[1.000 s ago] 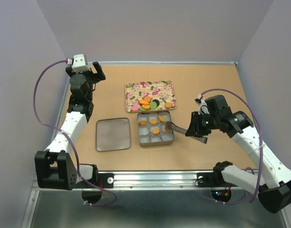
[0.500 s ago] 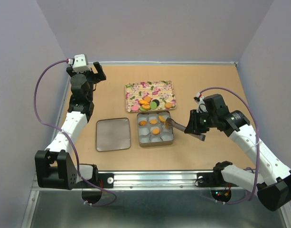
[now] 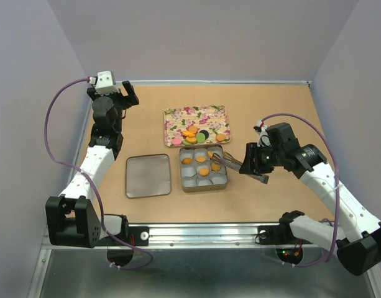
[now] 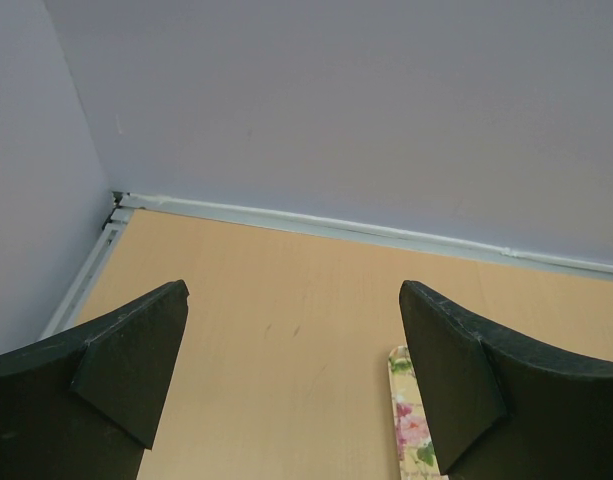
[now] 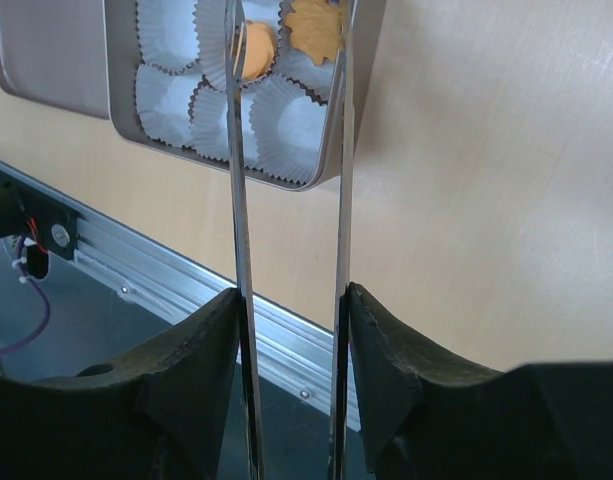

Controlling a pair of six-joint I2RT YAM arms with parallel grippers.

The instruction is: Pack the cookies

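Light-wood desk with both arms mounted at its near edge. Left claw is raised over the far left corner, its fingers spread wide apart and holding nothing. Right claw is clamped on metal tongs, whose two blades reach out over the tin. A square lid lies flat just left of the open tin. A floral tray sits just beyond the tin. White paper cups line the tin. Of the cookies, most are heaped on the tray's near edge; several orange ones sit in the tin's far and middle cups.
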